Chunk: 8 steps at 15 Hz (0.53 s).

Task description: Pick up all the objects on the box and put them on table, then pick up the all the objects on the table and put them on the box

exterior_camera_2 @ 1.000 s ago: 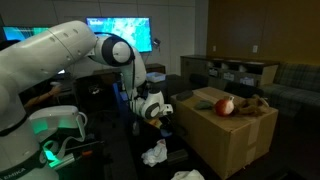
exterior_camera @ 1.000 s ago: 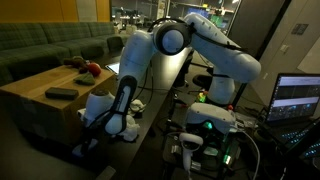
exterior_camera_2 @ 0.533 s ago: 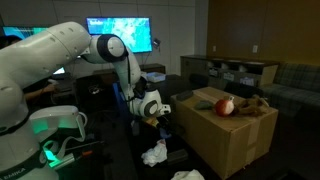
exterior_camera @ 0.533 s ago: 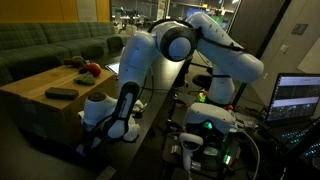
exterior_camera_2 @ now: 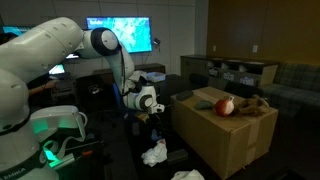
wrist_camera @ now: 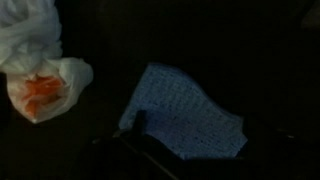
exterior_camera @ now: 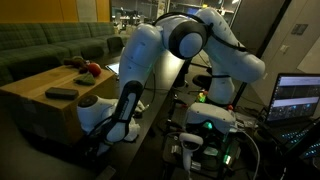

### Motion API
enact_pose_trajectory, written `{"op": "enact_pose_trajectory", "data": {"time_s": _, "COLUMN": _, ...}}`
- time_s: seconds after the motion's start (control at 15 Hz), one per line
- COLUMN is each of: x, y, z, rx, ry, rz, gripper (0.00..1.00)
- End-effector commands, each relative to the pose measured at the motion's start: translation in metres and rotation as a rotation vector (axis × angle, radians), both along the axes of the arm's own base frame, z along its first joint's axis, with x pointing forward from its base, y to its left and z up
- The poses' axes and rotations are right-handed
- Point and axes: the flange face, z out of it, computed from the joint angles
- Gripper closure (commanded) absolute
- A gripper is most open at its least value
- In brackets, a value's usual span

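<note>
Table (wrist_camera: 235, 45) black (dimly lit); box (exterior_camera_2: 225, 140) near sofa (exterior_camera: 45, 45).

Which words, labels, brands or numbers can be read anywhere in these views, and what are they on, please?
Only "EMIKA" can be read, on the robot arm's base.
Laptop screen: content too small and blurred.
Wall display: bright picture, no legible text.
Cardboard box: no print visible.

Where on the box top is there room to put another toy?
The box is bare beside the dark bar, on the sofa side. The far end is crowded: the red toy sits by a dark thing.
</note>
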Motion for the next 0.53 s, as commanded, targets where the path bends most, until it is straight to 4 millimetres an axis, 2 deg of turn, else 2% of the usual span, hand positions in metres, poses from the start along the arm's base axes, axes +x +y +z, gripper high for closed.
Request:
{"op": "enact_pose_trajectory", "data": {"time_s": 0.0, "x": -0.009, "y": 0.009, "z": 0.014, "rx": 0.012, "ry": 0.073, "rz": -0.078, "gripper": 0.00}}
{"op": "enact_pose_trajectory", "data": {"time_s": 0.27, "x": -0.011, "y": 0.022, "z": 0.020, "rx": 0.063, "ry": 0.100, "rz": -0.120, "gripper": 0.00}}
{"op": "enact_pose_trajectory", "data": {"time_s": 0.47, "x": -0.006, "y": 0.024, "z": 0.028, "rx": 0.098, "ry": 0.080, "rz": -0.122, "gripper": 0.00}}
